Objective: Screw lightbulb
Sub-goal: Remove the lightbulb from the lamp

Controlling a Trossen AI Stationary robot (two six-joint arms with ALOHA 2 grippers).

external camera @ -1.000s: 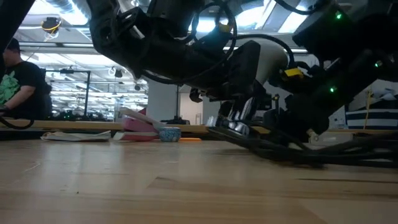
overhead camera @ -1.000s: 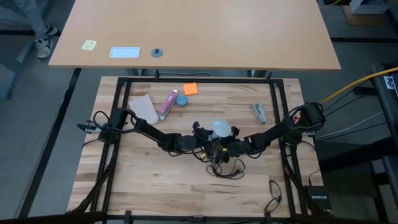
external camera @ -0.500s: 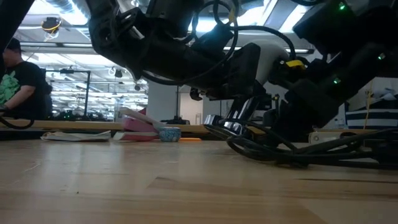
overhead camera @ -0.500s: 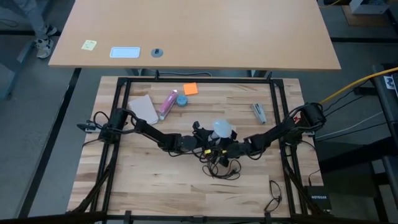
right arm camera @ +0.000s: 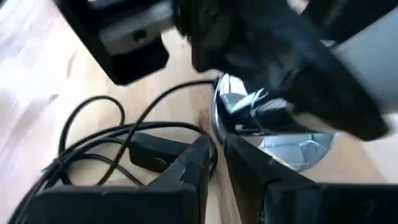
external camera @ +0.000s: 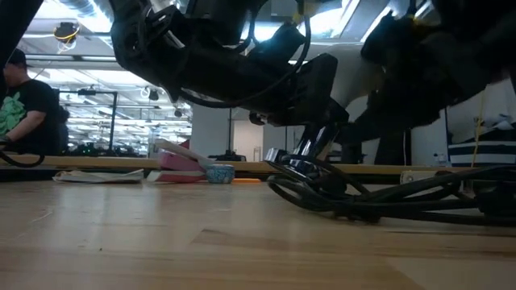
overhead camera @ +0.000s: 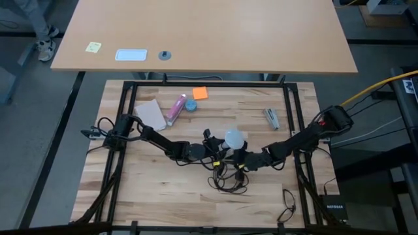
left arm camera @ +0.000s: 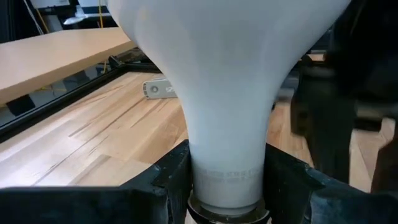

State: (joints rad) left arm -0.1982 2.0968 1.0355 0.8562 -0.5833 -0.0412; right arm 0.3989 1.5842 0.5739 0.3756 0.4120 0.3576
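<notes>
The lightbulb [left arm camera: 227, 81] stands mid-table with its narrow neck clamped between the left gripper's [left arm camera: 227, 180] fingers [left arm camera: 165, 180]. The right gripper [right arm camera: 217, 155], fingers nearly closed, is at the silver lamp base [right arm camera: 273, 130] beside the black cord [overhead camera: 225, 181]. Since the earlier frame the right arm has risen a little.

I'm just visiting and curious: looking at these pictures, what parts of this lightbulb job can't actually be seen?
- Where the lightbulb meets its socket: left wrist view, cut off by the bottom edge and the left gripper's fingers.
- The lamp base: right wrist view, half covered by a blurred dark arm part.
- The lightbulb in the low view: almost wholly behind the arms.
- The small gray thing: high view, too small to name.
</notes>
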